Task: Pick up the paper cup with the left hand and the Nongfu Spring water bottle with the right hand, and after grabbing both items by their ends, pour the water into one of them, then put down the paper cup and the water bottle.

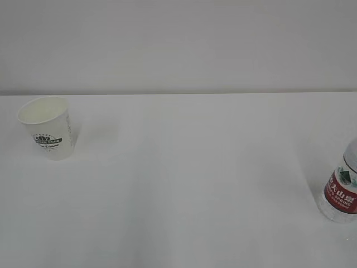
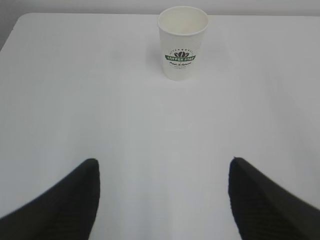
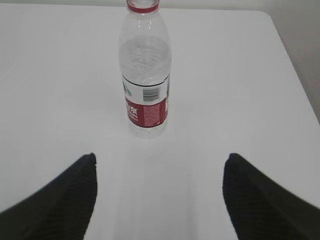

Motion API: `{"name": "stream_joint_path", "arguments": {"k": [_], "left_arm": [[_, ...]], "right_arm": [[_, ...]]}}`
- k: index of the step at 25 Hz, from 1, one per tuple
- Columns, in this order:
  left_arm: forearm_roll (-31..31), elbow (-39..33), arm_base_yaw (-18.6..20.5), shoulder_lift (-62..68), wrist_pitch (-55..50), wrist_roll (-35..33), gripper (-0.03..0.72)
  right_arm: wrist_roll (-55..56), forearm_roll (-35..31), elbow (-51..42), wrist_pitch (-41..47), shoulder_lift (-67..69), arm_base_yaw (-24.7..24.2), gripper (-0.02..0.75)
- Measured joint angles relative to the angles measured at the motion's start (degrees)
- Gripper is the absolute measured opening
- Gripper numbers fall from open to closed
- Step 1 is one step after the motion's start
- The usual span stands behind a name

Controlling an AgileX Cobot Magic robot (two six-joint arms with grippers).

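Cup: paper cup (image 1: 47, 128) stands upright and open-mouthed at the far left of the white table (image 1: 184, 184), alone; its dark green logo faces the camera, the small print under it too fine to read.
Left hand: left hand (image 2: 162, 200) shows only as two black fingertips at the bottom corners of the left wrist view, spread wide with nothing between them; the paper cup sits well ahead, centred between them. The arm itself is out of every view.
Bottle: Nongfu Spring water bottle (image 1: 341, 191) stands at the right edge of the exterior view, cut off by the frame, so its neck and part of its body are lost. The right wrist view shows it upright, red label low, neck ring at the top edge; no cap can be made out.
Water: level hard to make out through the clear plastic.
Right hand: right hand (image 3: 160, 197) likewise only two black fingertips, jaws wide and empty, bottle ahead and apart.
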State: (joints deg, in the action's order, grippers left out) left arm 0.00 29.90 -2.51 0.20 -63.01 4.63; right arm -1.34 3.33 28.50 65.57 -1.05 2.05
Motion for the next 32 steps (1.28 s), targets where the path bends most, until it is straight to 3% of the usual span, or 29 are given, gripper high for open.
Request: {"name": "stream_joint_path", "arguments": {"k": [32], "left_arm": [[-0.5,0.0,0.0,0.0,0.0,0.0,0.567]], "right_arm": [[0.0,0.0,0.0,0.0,0.0,0.0,0.587]]}}
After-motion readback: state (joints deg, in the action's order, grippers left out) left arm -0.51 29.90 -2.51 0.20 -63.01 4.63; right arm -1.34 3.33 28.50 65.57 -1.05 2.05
